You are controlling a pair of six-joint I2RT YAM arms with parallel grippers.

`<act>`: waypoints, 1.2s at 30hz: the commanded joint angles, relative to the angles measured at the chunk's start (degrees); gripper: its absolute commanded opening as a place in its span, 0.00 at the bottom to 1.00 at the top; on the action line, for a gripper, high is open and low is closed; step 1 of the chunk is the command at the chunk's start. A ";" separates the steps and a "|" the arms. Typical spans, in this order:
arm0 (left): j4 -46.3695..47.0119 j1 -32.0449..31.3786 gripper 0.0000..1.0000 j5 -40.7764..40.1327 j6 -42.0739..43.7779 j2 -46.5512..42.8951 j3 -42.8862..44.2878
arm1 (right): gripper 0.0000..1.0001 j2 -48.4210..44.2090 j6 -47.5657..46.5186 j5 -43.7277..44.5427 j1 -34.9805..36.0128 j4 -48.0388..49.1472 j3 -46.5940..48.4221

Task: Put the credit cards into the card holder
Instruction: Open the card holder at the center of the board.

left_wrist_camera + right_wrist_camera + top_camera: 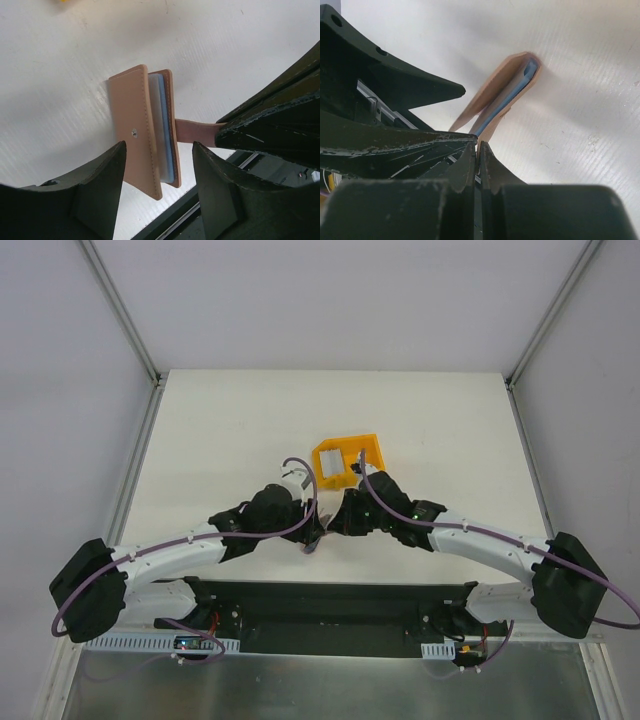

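The tan card holder point(142, 130) hangs edge-on above the white table, its two flaps a little apart. Pale blue credit cards point(162, 125) sit between the flaps. My right gripper point(479, 150) is shut on the holder's tab strap point(192, 131) and carries it. The holder point(505, 87) and the blue card edge point(515, 90) reach away from those fingertips. My left gripper point(159, 175) is open, with one finger on each side of the holder's lower end and a gap on both sides. In the top view both grippers meet at mid-table, and the holder is mostly hidden between them.
A yellow plastic bin point(330, 468) stands just behind the grippers, with a pale grey card point(354, 456) inside. The table's dark near edge rail point(200, 210) runs a little nearer me than the holder. White walls close the back and both sides.
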 commanded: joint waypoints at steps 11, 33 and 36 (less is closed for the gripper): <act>-2.62 -0.48 0.34 -3.21 2.12 0.38 2.33 | 0.00 -2.06 -0.86 0.20 -0.26 0.08 2.19; -4.91 -0.39 0.00 -9.45 -1.04 0.21 1.02 | 0.00 -0.75 -1.56 -1.73 -2.10 -1.23 4.21; -4.91 -0.39 0.00 -10.24 -4.02 -1.37 -0.47 | 0.01 1.01 -1.65 -2.78 -2.10 -1.24 6.05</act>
